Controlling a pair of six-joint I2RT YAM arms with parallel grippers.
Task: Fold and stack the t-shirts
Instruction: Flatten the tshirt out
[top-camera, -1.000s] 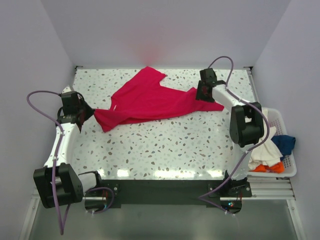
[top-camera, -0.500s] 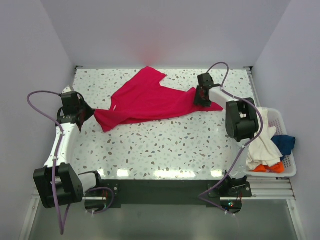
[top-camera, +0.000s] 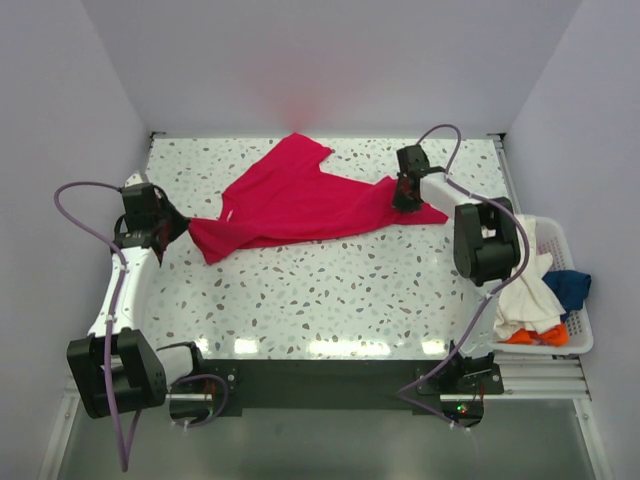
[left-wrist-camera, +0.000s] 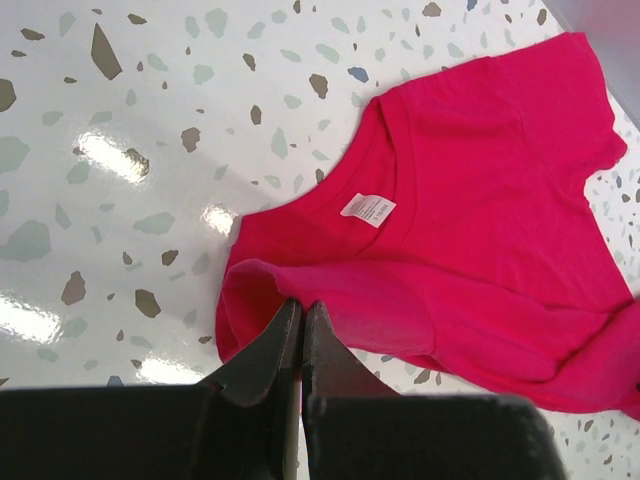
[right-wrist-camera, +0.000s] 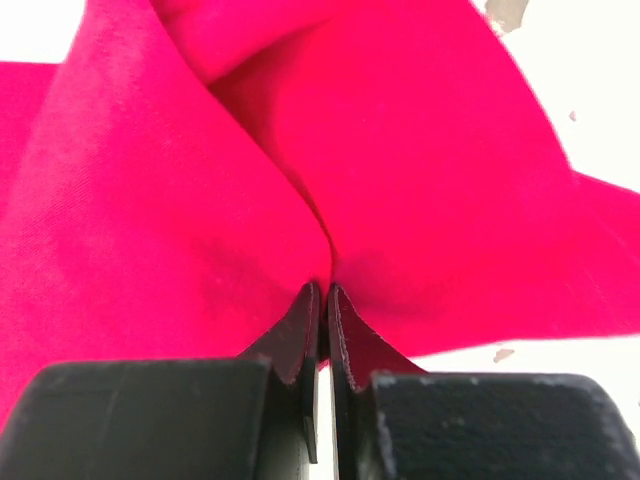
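Observation:
A crimson-red t-shirt (top-camera: 300, 200) lies crumpled and stretched across the back of the speckled table (top-camera: 330, 290). At the shirt's left end my left gripper (top-camera: 178, 226) is shut on a fold of the red cloth (left-wrist-camera: 400, 290), just below the collar with its white label (left-wrist-camera: 368, 208). At the right end my right gripper (top-camera: 402, 196) is shut, pinching a pleat of the red t-shirt (right-wrist-camera: 200, 200) between its fingertips (right-wrist-camera: 312, 300). More t-shirts, cream-white (top-camera: 525, 300), dark blue (top-camera: 570, 285) and orange (top-camera: 535, 336), sit bundled in the basket at the right.
A white slatted basket (top-camera: 572, 343) stands off the table's right edge beside the right arm. Grey walls close in the table at the back and both sides. A black rail (top-camera: 330, 385) with the arm bases runs along the near edge.
My right gripper came down onto the shirt's right end and shut on a pleat of it. The left gripper kept its grip and stayed in place.

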